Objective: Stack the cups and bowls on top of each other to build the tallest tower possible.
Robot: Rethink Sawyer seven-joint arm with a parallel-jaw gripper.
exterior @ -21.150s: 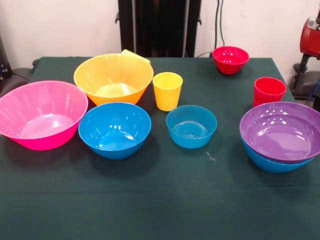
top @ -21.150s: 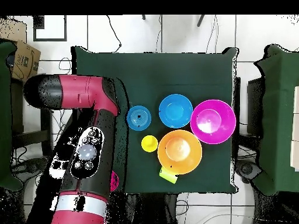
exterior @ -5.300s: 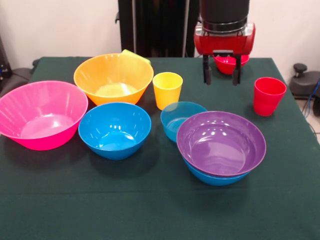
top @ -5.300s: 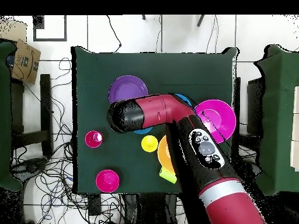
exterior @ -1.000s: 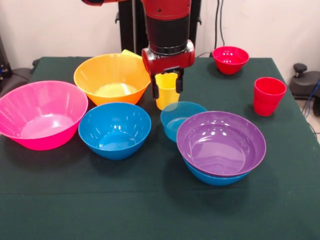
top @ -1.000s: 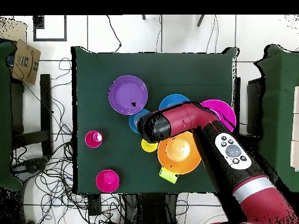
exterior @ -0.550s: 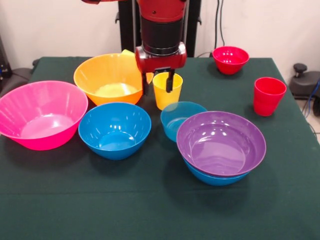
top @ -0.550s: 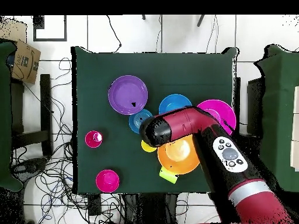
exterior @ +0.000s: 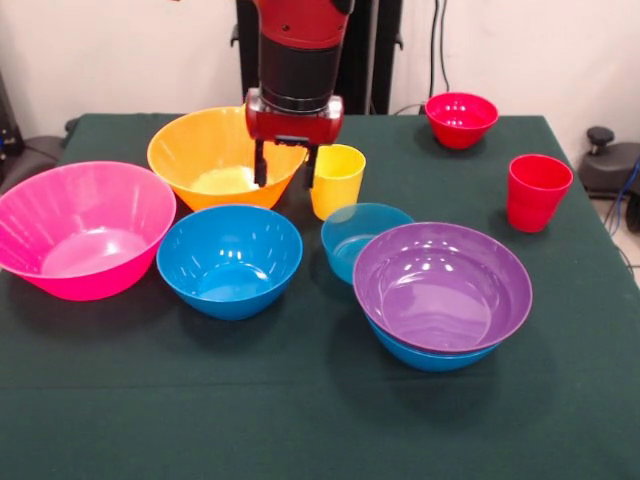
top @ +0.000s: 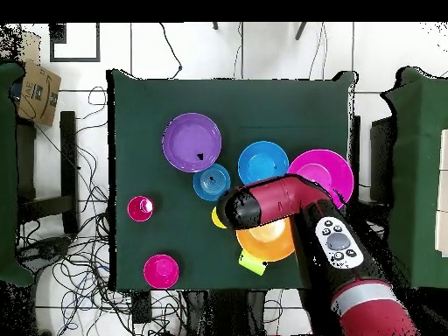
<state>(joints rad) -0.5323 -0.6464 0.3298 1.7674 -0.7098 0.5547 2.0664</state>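
My gripper (exterior: 283,167) is open, low over the right rim of the orange bowl (exterior: 205,150). One finger hangs inside the bowl, the other between the bowl and the yellow cup (exterior: 337,180). The pink bowl (exterior: 85,225), a blue bowl (exterior: 230,262) and the small translucent blue bowl (exterior: 362,238) stand in front. The purple bowl (exterior: 440,285) sits nested in another blue bowl (exterior: 432,356). The red cup (exterior: 538,190) and the small red bowl (exterior: 461,118) stand at the right. From overhead, the arm (top: 262,203) covers the gripper, and the lime green cup (top: 252,262) lies beside the orange bowl (top: 269,241).
The dark green table (exterior: 300,420) ends close behind the red bowl and right of the red cup. Cables and a chair (top: 35,175) lie on the floor around it. A black pedestal (exterior: 320,50) rises behind the table.
The gripper has moved left in the front view, from over the yellow cup to the orange bowl's right rim, still open. No cup or bowl has shifted in the last second.
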